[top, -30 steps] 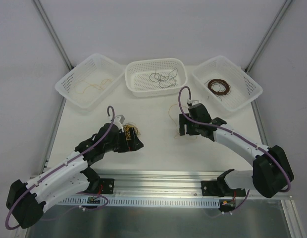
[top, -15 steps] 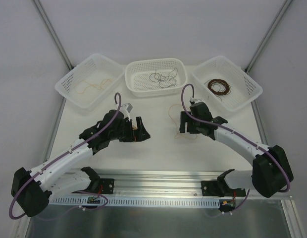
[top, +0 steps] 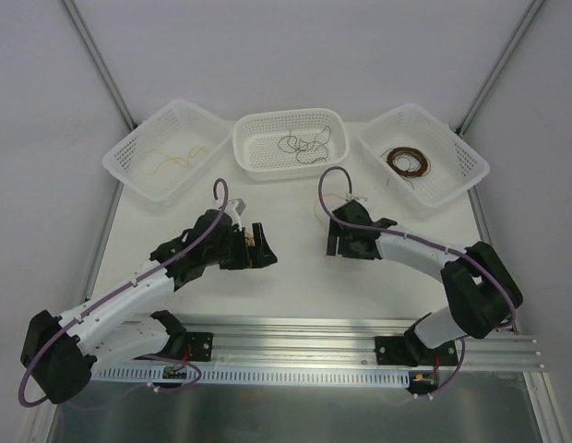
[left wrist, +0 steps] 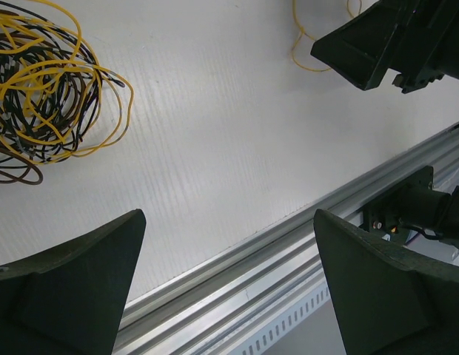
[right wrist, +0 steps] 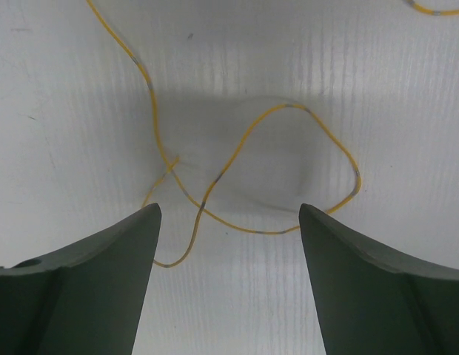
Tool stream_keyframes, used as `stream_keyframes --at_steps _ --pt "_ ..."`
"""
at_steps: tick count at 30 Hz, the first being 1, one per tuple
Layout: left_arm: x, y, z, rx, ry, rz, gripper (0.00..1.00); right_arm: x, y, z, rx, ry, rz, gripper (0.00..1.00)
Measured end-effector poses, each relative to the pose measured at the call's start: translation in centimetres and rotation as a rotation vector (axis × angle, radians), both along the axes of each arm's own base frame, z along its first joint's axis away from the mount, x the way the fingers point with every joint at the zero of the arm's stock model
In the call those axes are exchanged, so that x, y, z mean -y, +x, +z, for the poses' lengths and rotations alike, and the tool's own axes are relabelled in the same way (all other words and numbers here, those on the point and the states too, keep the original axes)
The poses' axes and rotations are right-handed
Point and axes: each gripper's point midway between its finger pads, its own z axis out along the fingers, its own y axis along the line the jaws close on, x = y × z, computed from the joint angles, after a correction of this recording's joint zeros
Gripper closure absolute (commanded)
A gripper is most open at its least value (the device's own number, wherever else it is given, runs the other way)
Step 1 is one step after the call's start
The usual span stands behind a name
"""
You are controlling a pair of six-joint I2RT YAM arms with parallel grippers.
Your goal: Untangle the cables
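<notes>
Cables [left wrist: 38,80] yellow, black, brown; loose cable [right wrist: 215,180] yellow, grey-banded.

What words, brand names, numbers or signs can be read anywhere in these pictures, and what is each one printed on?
No text can be read in any view.
Left basket, middle basket, right basket: plain white, no lettering seen.
Yellow cable: grey bands only, no letters.
Circuit board at the near edge: too small to tell whether it carries print.
</notes>
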Motion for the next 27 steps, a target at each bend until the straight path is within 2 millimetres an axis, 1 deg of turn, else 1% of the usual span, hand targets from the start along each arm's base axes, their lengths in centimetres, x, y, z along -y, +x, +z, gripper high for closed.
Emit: stream_keyframes --at_steps 4,10,16,21,27 --pt "-0.3 -0.3 -0.8 -0.015 0.010 0.003 0.01 0.3 -0.8 -0.9 -0.006 -0.065 -0.035 0.21" --pt "-0.7 -0.7 -1.6 -0.027 0.021 0.008 0.01 1.9 -0.8 -0.9 0.010 -0.129 -0.115 0.23" --pt "-0.8 -0.9 -1.8 -0.028 0.022 0.008 0.01 2.1 -0.6 -0.8 0.023 -0.136 -0.129 0.27" --pt "-1.0 -1.1 -1.9 -0.024 0.019 0.008 0.01 1.8 0.0 -0.9 0.041 -0.149 -0.068 0.29" --pt "-1.2 -1.3 -1.7 -0.013 0.010 0.008 0.01 1.9 0.2 -1.1 0.049 -0.215 0.079 0.33"
